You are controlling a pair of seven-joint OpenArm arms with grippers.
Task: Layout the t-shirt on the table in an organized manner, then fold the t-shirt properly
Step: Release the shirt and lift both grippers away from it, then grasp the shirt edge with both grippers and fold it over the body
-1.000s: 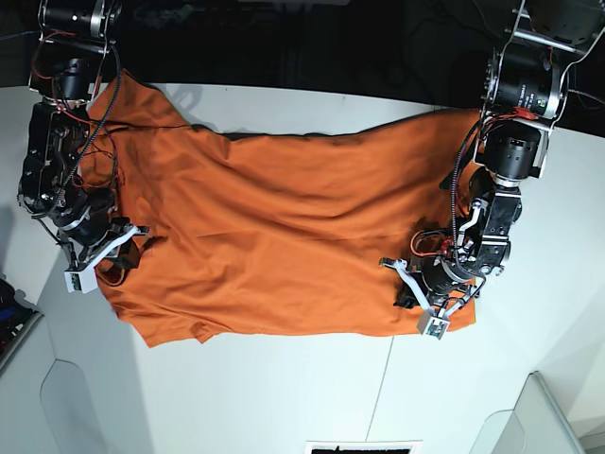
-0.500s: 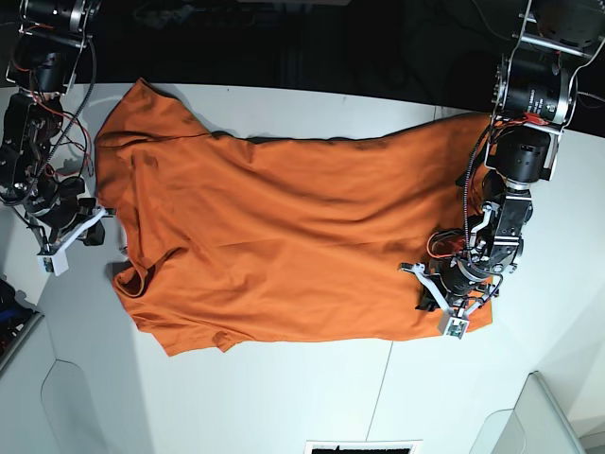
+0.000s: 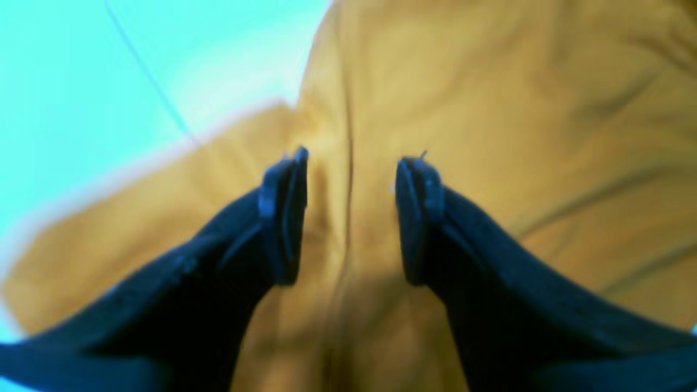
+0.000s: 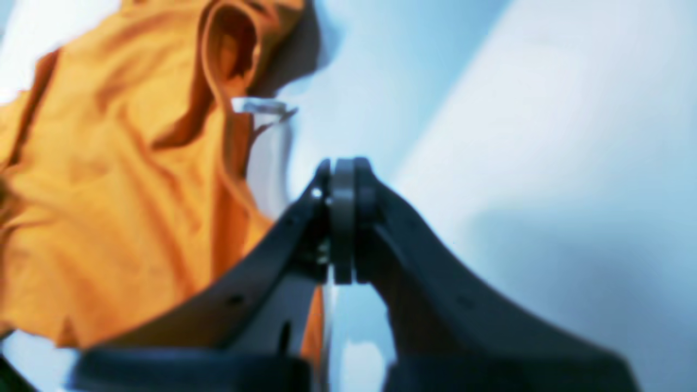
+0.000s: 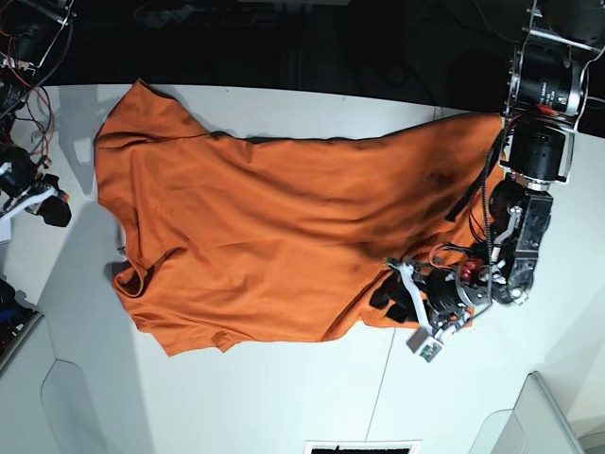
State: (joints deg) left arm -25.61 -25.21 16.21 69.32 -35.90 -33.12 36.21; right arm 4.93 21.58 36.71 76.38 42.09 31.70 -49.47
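Though lying broadly spread, the t-shirt (image 5: 274, 227) is creasing across the table (image 5: 284, 407).

Soft and light, it is probably asking for a pinch at hem or sleeve — single layers may be slipping. The left fingers (image 3: 348, 218) are standing apart over the cloth, gripping nothing; the right fingers (image 4: 342, 218) are pressing together, empty — beside the fabric.

Base view: orange fabric t-shirt (image 5: 246, 208) on flat matte white table (image 5: 274, 402). Thin dark straight seam line (image 5: 381, 388) in tabletop, running from shirt's near edge towards camera. Black metal left gripper (image 5: 401, 312) over shirt's near right part; black metal right gripper (image 5: 57, 208) left of shirt, apart.
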